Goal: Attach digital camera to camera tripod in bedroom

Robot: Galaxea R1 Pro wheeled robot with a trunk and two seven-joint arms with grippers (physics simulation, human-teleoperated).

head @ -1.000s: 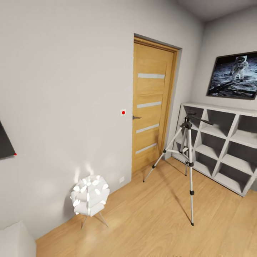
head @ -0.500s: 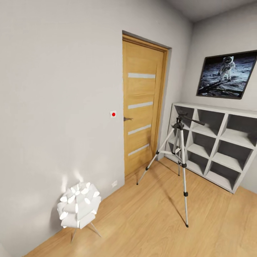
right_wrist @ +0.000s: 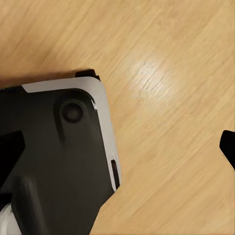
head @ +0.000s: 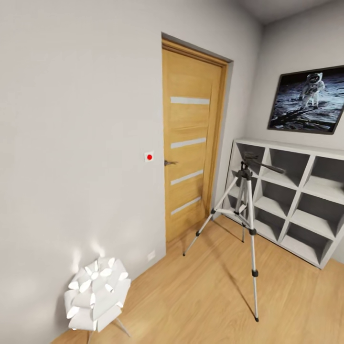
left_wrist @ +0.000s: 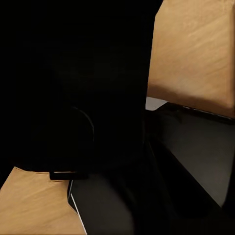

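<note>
The camera tripod (head: 249,205) stands on the light wood floor in front of the grey cube shelf (head: 306,188), silver legs spread, its black head (head: 245,171) and long pan handle pointing right. Nothing sits on its head. The digital camera is out of view. In the left wrist view, dark black shapes (left_wrist: 93,112) lie close to the lens over wood floor, and I cannot make out fingers. In the right wrist view, a black tip (right_wrist: 228,147) pokes in at the edge above the floor, beside the robot's black and grey base (right_wrist: 54,156).
An oak door (head: 191,143) with white stripes is shut in the left wall, a red-dot switch (head: 149,156) beside it. A white lamp (head: 95,296) on thin legs stands low at the left. An astronaut poster (head: 308,100) hangs above the shelf. Open floor (head: 191,296) leads to the tripod.
The head view has shifted: the dark panel and the white corner at the left have left the picture and the lamp sits lower left. The tripod itself has not moved.
</note>
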